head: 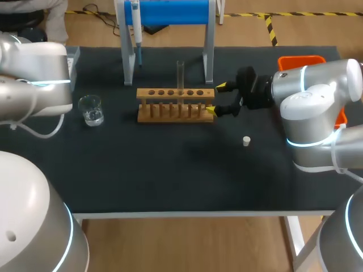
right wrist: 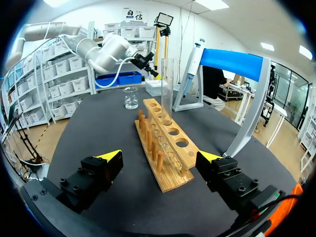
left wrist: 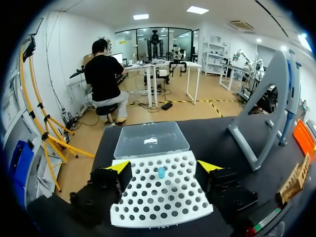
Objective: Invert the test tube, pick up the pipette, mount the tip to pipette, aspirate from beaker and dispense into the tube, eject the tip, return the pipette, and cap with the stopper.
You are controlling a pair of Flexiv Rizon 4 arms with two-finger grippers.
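Both jaws: spread wide, gripping nothing.
Right jaws: at the end of the wooden rack (head: 176, 93).
Left jaws: over the tip box (left wrist: 160, 197).
Test tube (head: 180, 73): upright in the rack.

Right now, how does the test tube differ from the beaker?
The test tube is tall and narrow; the beaker is short and wide. The test tube stands in a hole of the wooden rack, while the beaker sits directly on the black mat, apart from the rack. The beaker seems to hold some clear liquid; the test tube looks empty. Both are transparent and upright.
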